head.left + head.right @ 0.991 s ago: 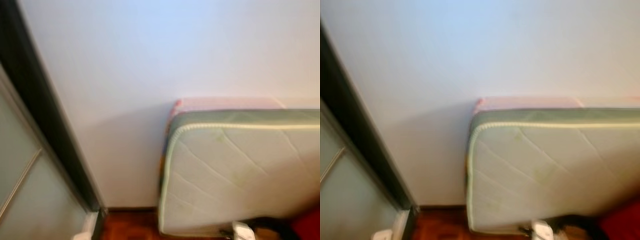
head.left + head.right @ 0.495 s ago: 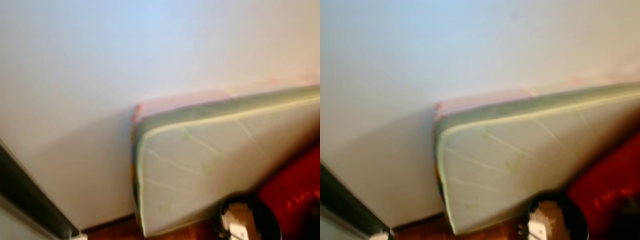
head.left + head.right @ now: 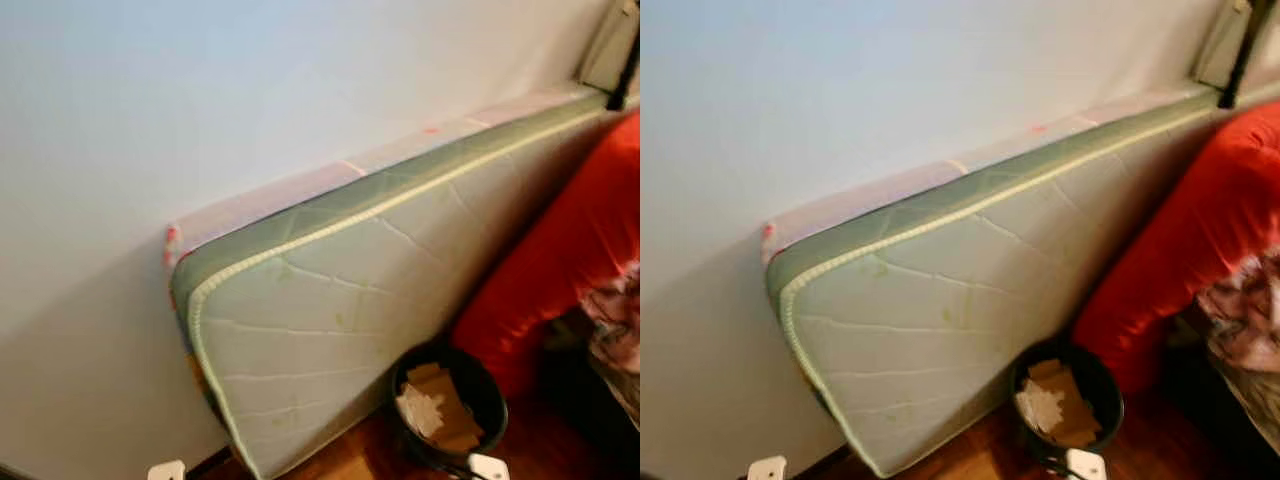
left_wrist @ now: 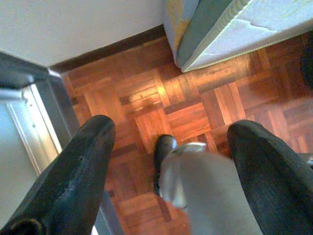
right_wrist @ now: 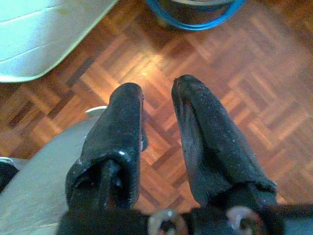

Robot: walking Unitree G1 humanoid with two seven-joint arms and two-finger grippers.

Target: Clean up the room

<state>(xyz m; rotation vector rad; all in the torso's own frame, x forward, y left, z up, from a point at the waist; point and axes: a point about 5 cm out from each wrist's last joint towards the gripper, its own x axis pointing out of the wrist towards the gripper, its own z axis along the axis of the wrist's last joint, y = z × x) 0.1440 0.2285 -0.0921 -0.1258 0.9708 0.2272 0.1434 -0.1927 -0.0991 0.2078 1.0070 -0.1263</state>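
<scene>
You have a quilted mattress (image 3: 330,330) on edge against the white wall (image 3: 150,110), with a black bin (image 3: 447,400) of paper scraps beside a red cushion (image 3: 560,260); no legible writing anywhere. Left gripper (image 4: 168,134) splayed wide and right gripper (image 5: 157,93) narrowly parted, both empty above the parquet floor (image 4: 195,117).

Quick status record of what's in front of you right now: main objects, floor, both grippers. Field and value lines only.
wall: plain white, behind everything
mattress: on its long edge, leaning against the wall
bin: black, round, on the floor at the mattress's foot, holds paper and cardboard scraps
red cushion: right of the bin, propped against the mattress
floor: wood parquet
left gripper: open, holding nothing, hangs over the floor
right gripper: fingers slightly apart, holding nothing, above the parquet
</scene>
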